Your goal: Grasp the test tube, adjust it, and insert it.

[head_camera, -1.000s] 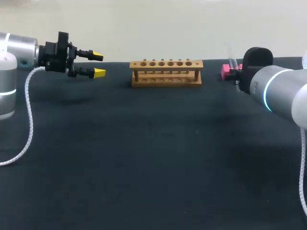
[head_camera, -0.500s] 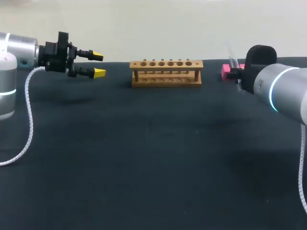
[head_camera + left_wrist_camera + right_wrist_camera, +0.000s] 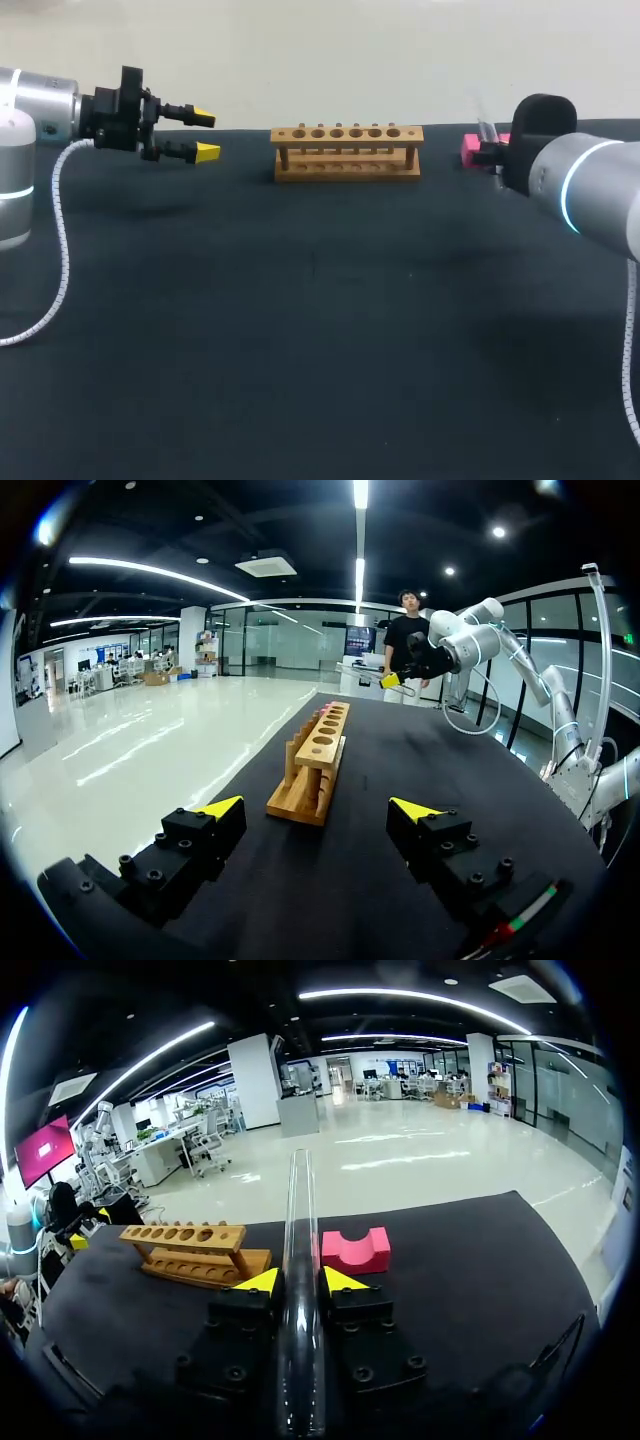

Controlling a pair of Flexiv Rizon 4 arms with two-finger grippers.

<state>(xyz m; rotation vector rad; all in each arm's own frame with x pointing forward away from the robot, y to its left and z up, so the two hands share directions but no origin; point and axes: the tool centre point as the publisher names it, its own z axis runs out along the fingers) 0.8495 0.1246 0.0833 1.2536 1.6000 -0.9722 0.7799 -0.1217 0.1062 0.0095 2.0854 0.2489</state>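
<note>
A clear glass test tube (image 3: 298,1260) runs lengthwise between the yellow tips of my right gripper (image 3: 298,1280), which is shut on it. In the head view the tube (image 3: 483,118) sticks up tilted above the pink block (image 3: 469,148); my right arm's wrist (image 3: 540,150) hides the fingers. The wooden rack (image 3: 347,152) with a row of holes stands at the table's far middle, to the left of the tube. My left gripper (image 3: 205,135) hovers open and holds nothing, left of the rack, pointing along its length (image 3: 315,760).
The pink notched block (image 3: 355,1250) lies on the black table just ahead of the right gripper, beside the rack's (image 3: 190,1250) near end. A white coiled cable (image 3: 60,240) hangs from the left arm. The dark tabletop (image 3: 320,330) stretches toward the front.
The right arm shifted slightly to the right and lifted the tube a little, then held still. The left arm has not moved.
</note>
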